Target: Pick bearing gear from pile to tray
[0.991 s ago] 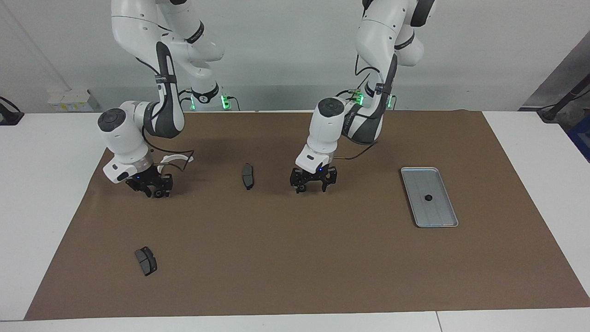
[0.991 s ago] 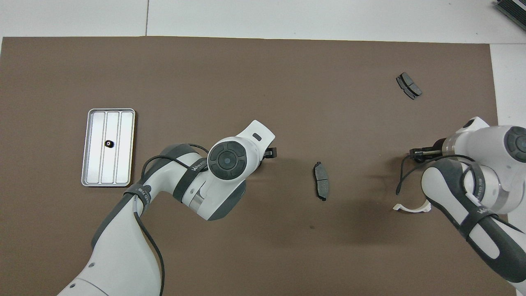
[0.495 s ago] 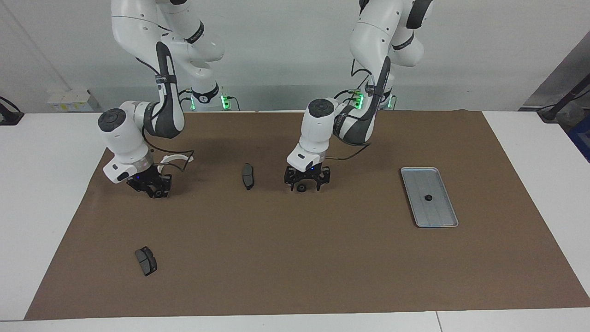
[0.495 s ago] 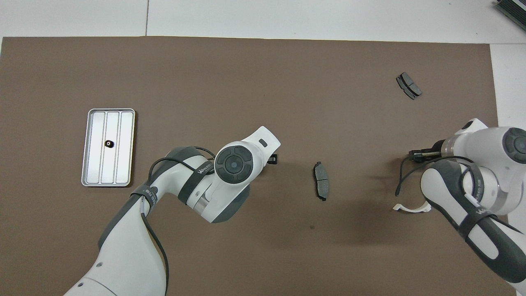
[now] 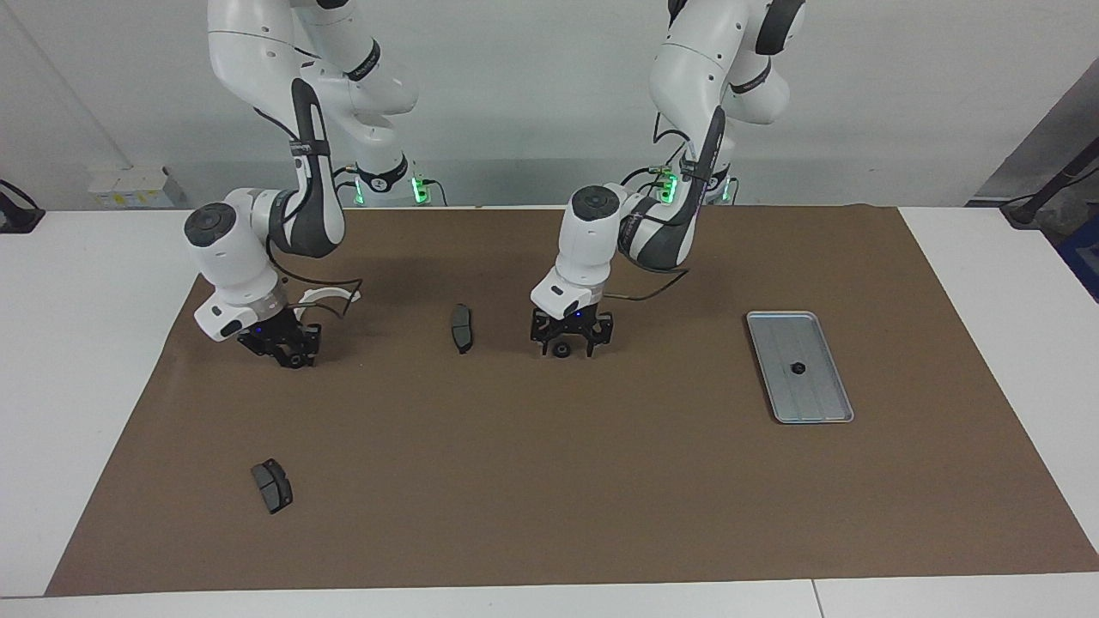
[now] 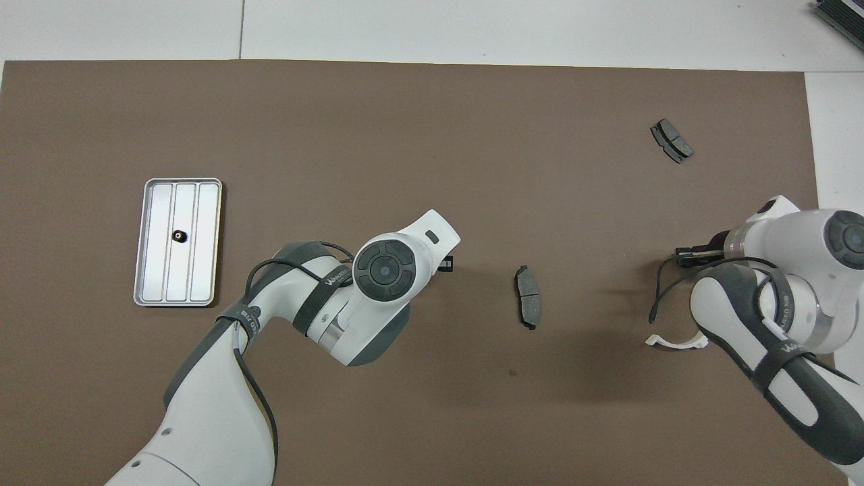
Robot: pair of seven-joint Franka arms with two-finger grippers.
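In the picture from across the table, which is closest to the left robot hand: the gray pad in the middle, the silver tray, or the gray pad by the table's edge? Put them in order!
From the left gripper:
1. Middle gray pad, beside it, toward the right arm's end.
2. Silver tray, toward the left arm's end.
3. Edge gray pad, farthest from the robots, at the right arm's end.

Bright even light, soft shadows under arms, sharp focus

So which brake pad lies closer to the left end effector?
The brake pad mid-mat, beside the left end effector; the other pad lies farthest from the robots.
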